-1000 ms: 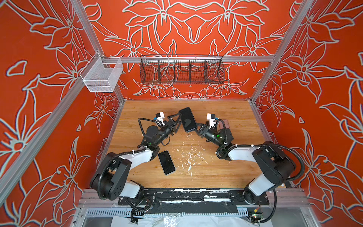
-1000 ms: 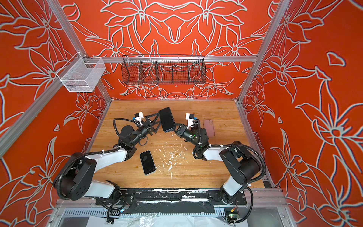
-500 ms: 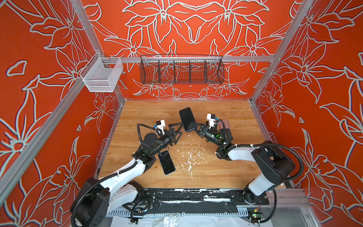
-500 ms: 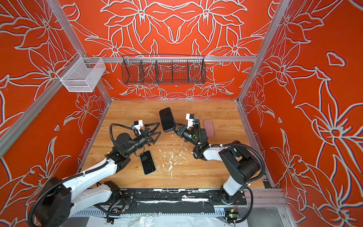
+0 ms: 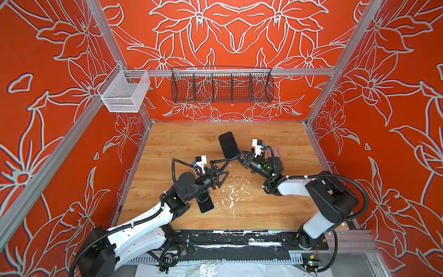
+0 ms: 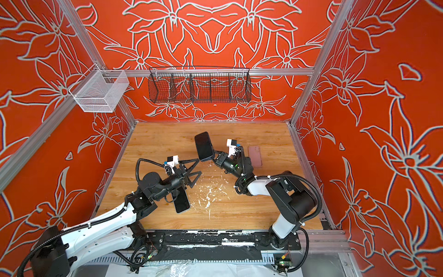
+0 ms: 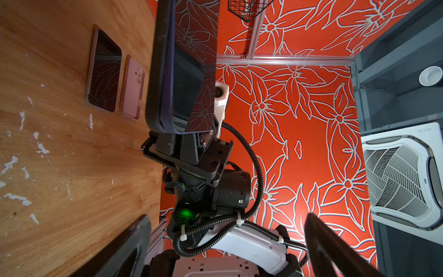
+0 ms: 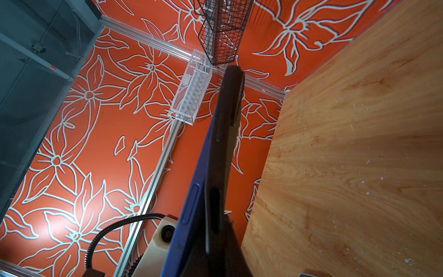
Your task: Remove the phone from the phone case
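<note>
**A:** Where's the phone?

**B:** Just above the middle of both top views. The phone [image 5: 229, 145] [image 6: 203, 146] is up off the wooden table [image 5: 179, 139] and tilted. The right gripper [image 5: 236, 157] is closed tight on its lower end.

**A:** Is it out of its cover?

**B:** Not fully. One side stands out of the black case [image 7: 155, 72]. In the right wrist view the phone's blue side lies against the case.

**A:** And the other arm?

**B:** The left gripper [image 5: 227, 166] [image 6: 199, 166] hangs just below and left of the phone. Its jaws are spread wide and it's holding nothing. One fingertip comes very close to the phone's lower end, but I can't tell if it touches.

**A:** Anything else down there?

**B:** A second phone [image 5: 206, 203] [image 6: 182, 202] lies flat, lower left of centre, partly under the left arm. Right of centre, behind the right arm, there's a pink case [image 6: 255, 156]. The left wrist view shows it lying just beside a third phone [image 7: 104, 72] with a dark screen. White flecks [image 5: 231, 191] dot the middle of the table.
</note>
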### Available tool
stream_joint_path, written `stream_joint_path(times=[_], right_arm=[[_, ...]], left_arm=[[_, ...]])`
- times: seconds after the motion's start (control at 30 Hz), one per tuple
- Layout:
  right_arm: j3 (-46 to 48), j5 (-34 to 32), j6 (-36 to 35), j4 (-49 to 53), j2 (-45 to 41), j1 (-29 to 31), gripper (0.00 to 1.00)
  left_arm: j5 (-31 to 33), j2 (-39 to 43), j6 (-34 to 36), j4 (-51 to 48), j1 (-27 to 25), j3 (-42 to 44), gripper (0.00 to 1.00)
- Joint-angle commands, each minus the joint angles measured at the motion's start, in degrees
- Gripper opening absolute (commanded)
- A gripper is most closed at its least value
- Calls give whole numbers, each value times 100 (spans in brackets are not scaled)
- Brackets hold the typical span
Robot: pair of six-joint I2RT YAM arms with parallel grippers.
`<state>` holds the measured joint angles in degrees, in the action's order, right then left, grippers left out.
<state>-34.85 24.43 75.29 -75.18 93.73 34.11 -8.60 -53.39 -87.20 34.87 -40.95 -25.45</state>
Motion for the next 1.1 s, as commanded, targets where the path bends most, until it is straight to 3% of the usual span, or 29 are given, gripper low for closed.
stream_joint_path(times=[0.0, 0.57, 1.07], right_arm=[[-50, 19, -101, -235, -202, 17, 1], [-147, -93, -259, -15, -116, 202, 0], [-145, -109, -216, -251, -4, 315, 0]], left_arm=[[293, -65, -105, 523, -44, 6, 97], [559, -125, -99, 714, -45, -38, 97], [643, -697, -142, 1066, -45, -139, 97]])
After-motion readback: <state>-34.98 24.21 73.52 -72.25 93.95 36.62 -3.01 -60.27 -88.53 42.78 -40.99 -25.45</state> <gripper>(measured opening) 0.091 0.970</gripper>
